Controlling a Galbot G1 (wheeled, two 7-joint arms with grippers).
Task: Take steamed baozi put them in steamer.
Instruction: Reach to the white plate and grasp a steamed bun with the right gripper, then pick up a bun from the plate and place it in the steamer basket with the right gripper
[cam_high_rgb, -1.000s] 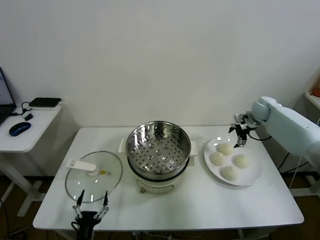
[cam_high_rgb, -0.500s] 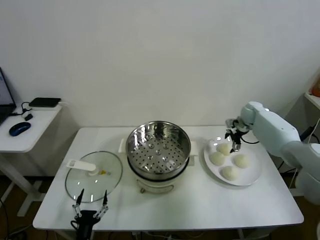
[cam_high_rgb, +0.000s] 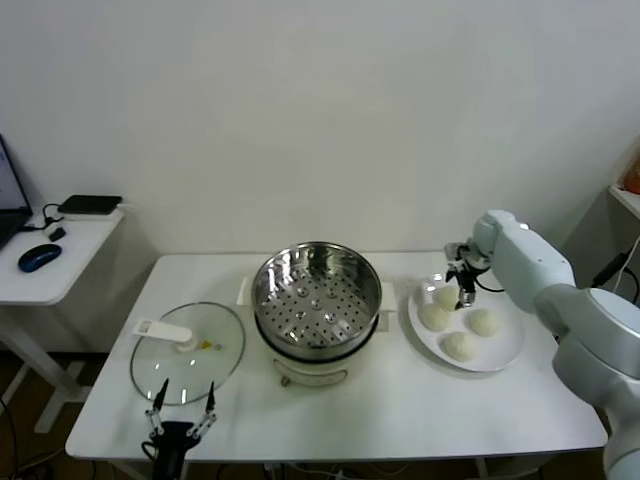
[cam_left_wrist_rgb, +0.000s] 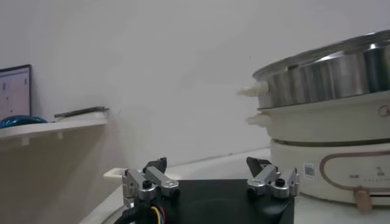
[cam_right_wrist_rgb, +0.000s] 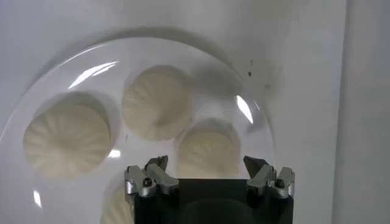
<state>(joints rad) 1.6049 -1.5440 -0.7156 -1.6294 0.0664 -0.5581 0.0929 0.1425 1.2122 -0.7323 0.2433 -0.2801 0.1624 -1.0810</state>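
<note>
From the head view, the right gripper hangs just above the far bun on the white plate, where all four steamed baozi sit; none is in the steamer, which stands open in the middle of the bench with its perforated tray bare. I judge this to be the reach for the first bun. The glass lid lies flat to the steamer's left, and the left gripper waits at the near bench edge just in front of it.

The left wrist view shows that gripper spread wide and idle, with the steamer's steel wall and white base beside it; the pot is cut off at the edge.

In the right wrist view the gripper is spread, holding nothing, with one bun straight below between its tips. Next it needs to drop squarely and close gently, since the neighbouring bun looks to be touching this one. A fourth bun is mostly hidden behind the gripper body, and I cannot tell how much height is left above the bun.
</note>
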